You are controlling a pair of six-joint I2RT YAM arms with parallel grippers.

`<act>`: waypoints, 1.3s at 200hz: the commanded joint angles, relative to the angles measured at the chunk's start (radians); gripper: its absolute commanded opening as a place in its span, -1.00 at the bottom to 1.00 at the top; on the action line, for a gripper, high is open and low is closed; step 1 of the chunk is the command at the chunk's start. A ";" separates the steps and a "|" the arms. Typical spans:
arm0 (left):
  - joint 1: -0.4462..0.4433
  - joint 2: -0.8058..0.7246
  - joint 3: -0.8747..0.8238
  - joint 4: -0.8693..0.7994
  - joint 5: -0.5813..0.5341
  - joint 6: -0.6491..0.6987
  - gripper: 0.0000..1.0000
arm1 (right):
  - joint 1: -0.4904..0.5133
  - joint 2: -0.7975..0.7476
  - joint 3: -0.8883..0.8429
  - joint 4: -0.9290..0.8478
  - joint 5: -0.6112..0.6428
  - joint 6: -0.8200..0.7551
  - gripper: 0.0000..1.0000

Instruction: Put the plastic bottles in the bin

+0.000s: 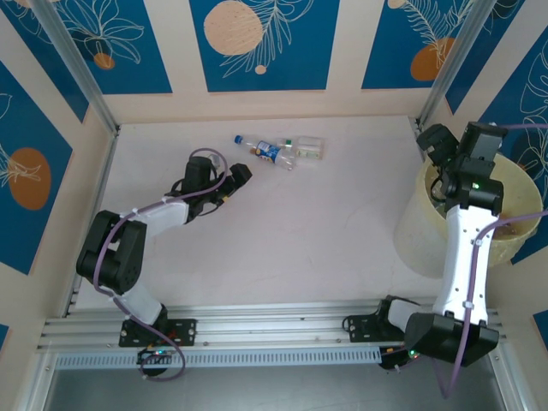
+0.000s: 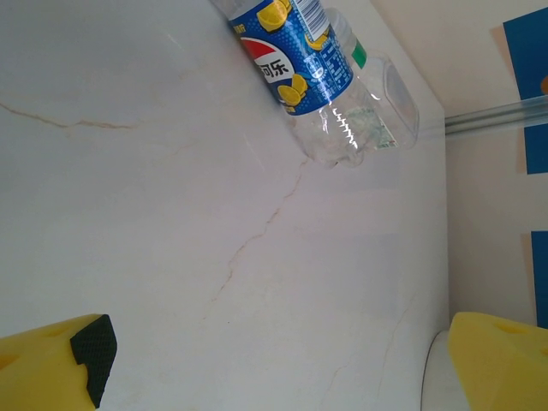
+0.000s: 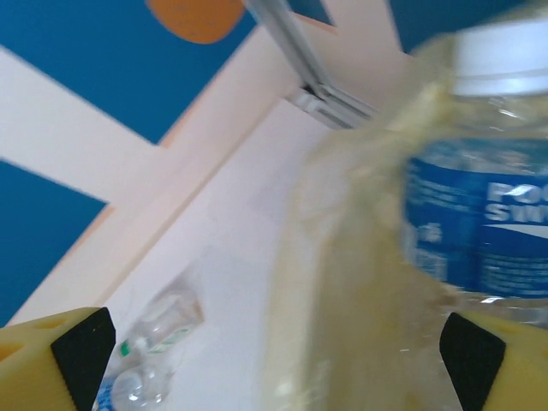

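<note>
My left gripper (image 1: 238, 176) sits far across the table from the bin (image 1: 419, 244), low over the surface. Its jaws are spread as wide as they go and hold nothing. Just ahead of it, also well to the left of the bin and further back, lie two plastic bottles: a blue-label bottle (image 2: 295, 60) on its side and a clear bottle (image 1: 306, 147) right against it on the bin side.

I judge the step in hand to be picking up the blue-label one. To do it well I would square the jaws across its labelled body rather than the neck and come in from the open flank, so I don't shove the clear one along. These thin walls will buckle, so I would close gently.

My right gripper (image 3: 276, 342) hangs over the bin's far rim with its jaws wide apart and nothing clamped. A white-capped bottle (image 3: 479, 223) with a blue label shows blurred just past its right finger, against the yellowish liner. I cannot tell whether that bottle is touching the finger.

The table (image 1: 300, 248) is pale, glossy and faintly veined, so a bottle will slide if nudged. Behind the bin, cream walls carry blue panels (image 1: 257, 43) with orange discs, framed by metal posts (image 1: 77, 64).
</note>
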 commanded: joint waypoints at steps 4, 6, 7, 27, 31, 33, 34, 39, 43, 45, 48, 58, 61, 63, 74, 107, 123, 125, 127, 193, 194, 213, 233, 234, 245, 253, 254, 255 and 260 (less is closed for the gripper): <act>0.004 0.020 0.031 0.002 0.018 0.007 1.00 | 0.064 -0.045 0.040 0.006 0.057 -0.050 0.99; 0.003 0.021 0.031 0.002 0.019 0.008 1.00 | 0.064 -0.045 0.037 0.002 0.085 -0.047 0.99; 0.003 0.022 0.032 0.002 0.020 0.008 1.00 | 0.065 -0.045 0.037 0.002 0.098 -0.045 0.99; 0.004 0.023 0.036 -0.002 0.024 0.011 1.00 | 0.031 -0.038 -0.014 0.019 0.224 -0.048 0.99; 0.004 0.023 0.037 -0.003 0.024 0.014 1.00 | 0.014 -0.032 -0.021 0.019 0.218 -0.047 0.99; 0.003 0.023 0.038 -0.004 0.024 0.014 1.00 | 0.008 -0.028 -0.025 0.018 0.213 -0.046 0.99; 0.003 0.023 0.038 -0.005 0.024 0.014 1.00 | 0.003 -0.026 -0.025 0.017 0.209 -0.045 0.99; 0.004 0.021 0.037 -0.008 0.025 0.016 1.00 | -0.019 -0.016 -0.032 0.012 0.190 -0.038 0.99; 0.004 0.022 0.038 -0.010 0.023 0.018 1.00 | -0.033 -0.008 -0.039 0.008 0.173 -0.034 0.99; 0.004 0.021 0.039 -0.011 0.022 0.019 1.00 | -0.042 -0.005 -0.043 0.009 0.168 -0.032 0.99; 0.004 0.021 0.038 -0.013 0.021 0.019 1.00 | -0.051 0.001 -0.051 0.011 0.157 -0.030 0.99; 0.003 0.021 0.038 -0.013 0.021 0.021 1.00 | -0.074 0.019 -0.082 0.026 0.124 -0.023 0.99; 0.004 0.022 0.038 -0.014 0.020 0.020 1.00 | -0.079 0.025 -0.092 0.030 0.112 -0.020 0.99; 0.004 0.021 0.039 -0.015 0.019 0.020 1.00 | -0.083 0.028 -0.098 0.033 0.103 -0.018 0.99; 0.004 0.022 0.037 -0.015 0.018 0.017 1.00 | -0.095 0.043 -0.130 0.050 0.035 -0.006 0.99; 0.003 0.026 0.039 -0.015 0.025 0.011 1.00 | -0.071 0.039 -0.132 0.055 -0.005 -0.010 0.99; 0.003 0.026 0.041 -0.016 0.021 0.012 1.00 | -0.066 0.010 -0.106 0.046 -0.008 -0.020 0.99; 0.004 0.026 0.040 -0.016 0.020 0.012 1.00 | -0.065 0.006 -0.101 0.046 -0.009 -0.021 0.99; 0.003 0.027 0.040 -0.016 0.021 0.011 1.00 | -0.066 0.000 -0.099 0.044 -0.011 -0.022 0.99; 0.002 0.058 0.093 -0.048 0.020 0.028 1.00 | 0.132 -0.151 -0.044 0.136 -0.149 -0.156 0.99; 0.002 0.057 0.095 -0.048 0.020 0.027 1.00 | 0.138 -0.152 -0.042 0.136 -0.151 -0.159 0.99; 0.002 0.066 0.113 -0.060 0.019 0.026 1.00 | 0.249 -0.097 -0.015 0.144 -0.183 -0.222 0.99; 0.002 0.071 0.134 -0.099 0.004 0.016 1.00 | 0.370 -0.002 0.000 0.166 -0.151 -0.315 0.99; 0.001 0.071 0.135 -0.104 0.002 0.016 1.00 | 0.373 0.004 0.000 0.168 -0.148 -0.320 0.99; 0.002 0.075 0.154 -0.154 -0.017 0.015 1.00 | 0.437 0.065 0.005 0.189 -0.125 -0.380 0.99; 0.002 0.077 0.165 -0.180 -0.026 0.017 1.00 | 0.473 0.115 0.006 0.210 -0.122 -0.423 0.99; 0.002 0.077 0.166 -0.183 -0.026 0.018 1.00 | 0.477 0.122 0.006 0.212 -0.123 -0.432 0.99; 0.002 0.077 0.167 -0.185 -0.026 0.018 1.00 | 0.478 0.129 0.007 0.215 -0.123 -0.439 0.99; 0.002 0.078 0.171 -0.195 -0.028 0.017 1.00 | 0.498 0.160 0.007 0.227 -0.131 -0.475 0.99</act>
